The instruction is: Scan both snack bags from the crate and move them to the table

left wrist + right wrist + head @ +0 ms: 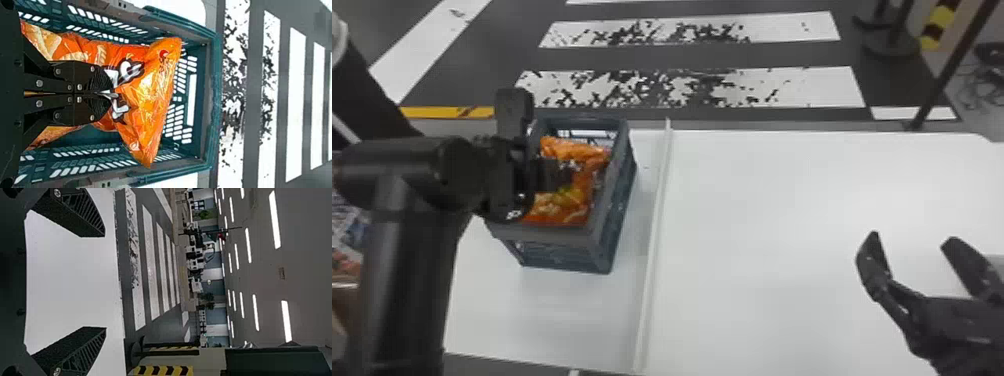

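Left claw (110,93): pinched narrow on an orange snack bag (150,92) inside the crate (216,102).
Right claw (913,239): hung wide above the table (757,200), well to the crate's right.

A white table (782,225) with an upright slatted crate (617,205) on its left part.

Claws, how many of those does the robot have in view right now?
2. The left claw is closed on an orange snack bag inside the crate; the right claw is open over the right side of the table.
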Motion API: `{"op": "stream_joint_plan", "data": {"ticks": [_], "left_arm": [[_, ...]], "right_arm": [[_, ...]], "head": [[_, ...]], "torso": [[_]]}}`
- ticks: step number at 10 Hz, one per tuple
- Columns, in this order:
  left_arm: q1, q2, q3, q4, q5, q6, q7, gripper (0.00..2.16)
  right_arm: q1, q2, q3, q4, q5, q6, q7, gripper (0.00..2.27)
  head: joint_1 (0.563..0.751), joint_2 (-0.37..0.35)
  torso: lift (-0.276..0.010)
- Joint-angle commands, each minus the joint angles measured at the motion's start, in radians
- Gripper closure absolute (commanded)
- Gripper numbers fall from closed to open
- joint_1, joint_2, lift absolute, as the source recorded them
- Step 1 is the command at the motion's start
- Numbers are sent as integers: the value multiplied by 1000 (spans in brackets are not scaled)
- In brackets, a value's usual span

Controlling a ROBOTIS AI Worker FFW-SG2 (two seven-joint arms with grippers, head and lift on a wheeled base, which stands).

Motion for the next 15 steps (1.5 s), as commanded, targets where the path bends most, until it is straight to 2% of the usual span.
{"op": "stream_joint_plan", "data": {"ticks": [1, 5, 7, 11, 15], "left_arm": [[17, -1, -1, -50, 0, 3, 7, 2142], [91, -6, 5, -170, -13, 0, 39, 2142], [95, 2, 12, -170, -16, -6, 44, 2142], [117, 5, 35, -170, -5, -34, 39, 2142], [148, -1, 35, -245, 4, -68, 56, 2142]], "right_arm": [[-2, 0, 0, 1, 0, 0, 0, 76], [4, -6, -10, 1, -19, 0, 0, 80], [12, -8, -11, 0, -20, -6, 0, 80], [27, -8, -19, -3, -20, -19, 0, 80], [39, -5, -26, -2, -20, -40, 0, 80]], "head": [[695, 115], [695, 100], [695, 102], [695, 115], [695, 105]], "torso": [[-87], [-87], [-87], [-87], [-87]]}}
